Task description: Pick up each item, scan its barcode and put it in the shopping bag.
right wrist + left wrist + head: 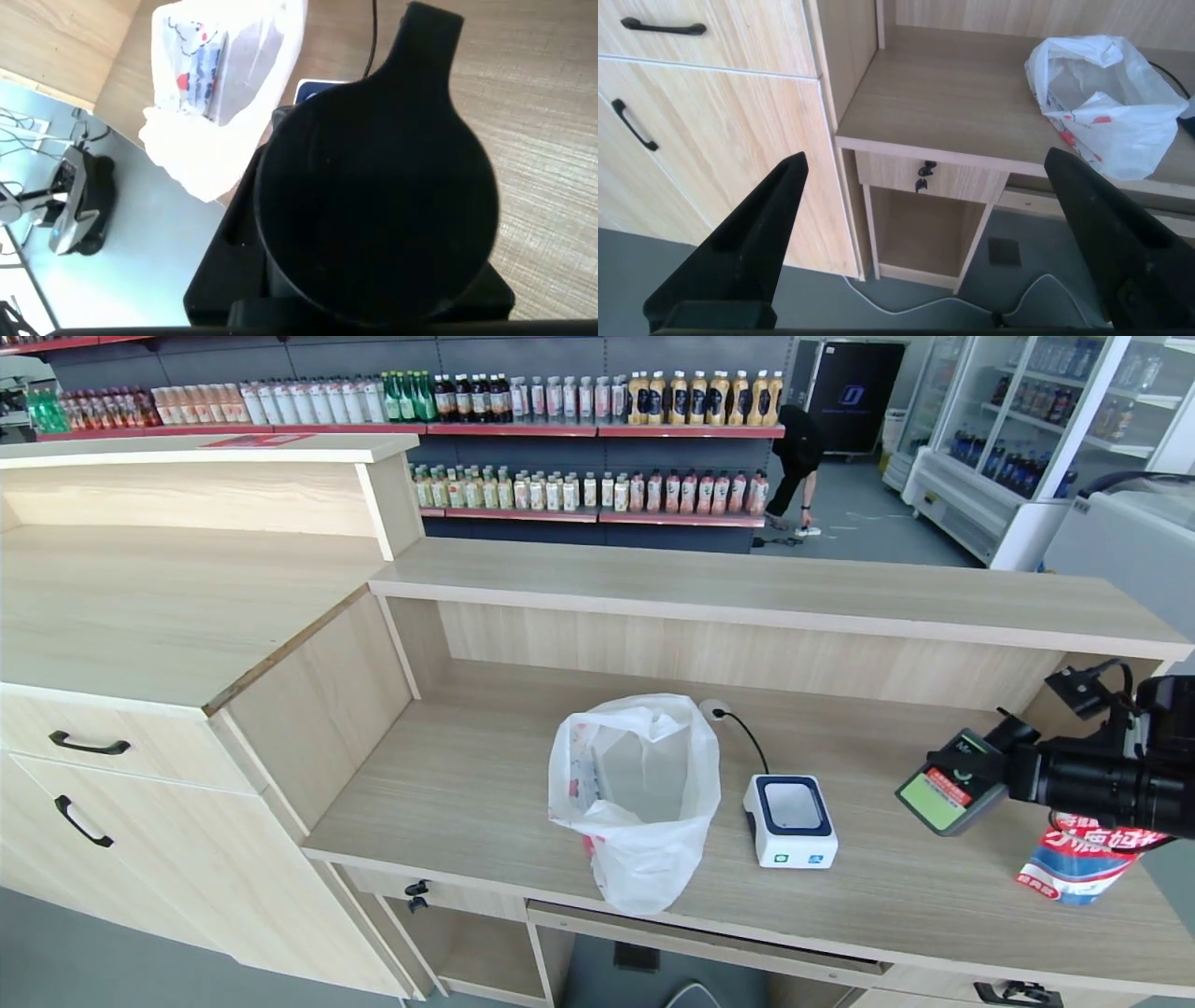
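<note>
Right gripper was clamped on a small dark flat box with a green and red label. It held the box in the air over the right part of the pale wood-grain counter, label face turned up and leftward. Barcode side of the box: could not tell.

White square barcode scanner with a dark-framed glass window sat on the counter, well to the left of the box. Its black cable ran toward the back. Translucent white plastic shopping bag stood just beside the scanner on its left, mouth open upward, with a printed packet inside. Blue, white and red pouch sat on the counter under the right arm, near the front edge, not yet handled.

Left gripper was held high in front of the counter's left end, fingers wide apart, nothing between them.

Judgement: step in hand was the scan.
- Carry the box left and down over the glass window.
- Turn the wrist until the coded face meets the glass roughly parallel, close but not pressing.
- Keep the grip firm.
- Stay clear of the cable and the bag's rim on the way.
</note>
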`<state>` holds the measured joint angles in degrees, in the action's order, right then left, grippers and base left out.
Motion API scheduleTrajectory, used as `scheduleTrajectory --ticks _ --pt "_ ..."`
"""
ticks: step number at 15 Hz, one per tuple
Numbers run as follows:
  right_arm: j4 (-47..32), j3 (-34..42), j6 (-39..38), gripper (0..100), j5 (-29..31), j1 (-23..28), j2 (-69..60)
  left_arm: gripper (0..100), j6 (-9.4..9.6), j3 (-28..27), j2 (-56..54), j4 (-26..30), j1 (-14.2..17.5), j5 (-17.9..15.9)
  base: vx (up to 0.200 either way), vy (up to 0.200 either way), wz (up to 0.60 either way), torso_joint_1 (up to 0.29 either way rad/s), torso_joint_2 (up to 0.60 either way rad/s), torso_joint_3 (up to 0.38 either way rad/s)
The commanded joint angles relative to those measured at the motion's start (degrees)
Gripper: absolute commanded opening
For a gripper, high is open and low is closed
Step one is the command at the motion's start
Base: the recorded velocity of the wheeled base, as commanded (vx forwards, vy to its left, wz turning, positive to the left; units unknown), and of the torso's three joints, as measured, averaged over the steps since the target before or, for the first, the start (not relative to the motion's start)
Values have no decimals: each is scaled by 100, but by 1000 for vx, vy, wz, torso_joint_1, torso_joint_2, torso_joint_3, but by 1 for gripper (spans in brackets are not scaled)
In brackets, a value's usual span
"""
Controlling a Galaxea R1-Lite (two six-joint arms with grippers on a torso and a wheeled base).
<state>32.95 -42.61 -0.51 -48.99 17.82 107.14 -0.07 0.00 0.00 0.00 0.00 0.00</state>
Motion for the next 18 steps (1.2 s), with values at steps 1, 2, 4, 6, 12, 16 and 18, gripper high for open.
scheduleTrajectory --ticks 1,2,4,6,12,16,18 --pt "1 15 86 0 -5 -104 123 100 -1 0 0 0 0 0 0 0 0 0 0 0" --pt "1 15 192 0 4 -156 184 100 -1 0 0 0 0 0 0 0 0 0 0 0" --pt "27 -11 324 0 21 -253 272 100 -1 0 0 0 0 0 0 0 0 0 0 0" --pt "54 -55 412 0 48 -332 386 100 -1 0 0 0 0 0 0 0 0 0 0 0" --pt "203 -275 403 0 241 -605 720 100 -1 0 0 0 0 0 0 0 0 0 0 0" --pt "247 -433 350 0 250 -754 826 100 -1 0 0 0 0 0 0 0 0 0 0 0" --pt "256 -477 341 0 250 -815 878 100 -1 0 0 0 0 0 0 0 0 0 0 0"
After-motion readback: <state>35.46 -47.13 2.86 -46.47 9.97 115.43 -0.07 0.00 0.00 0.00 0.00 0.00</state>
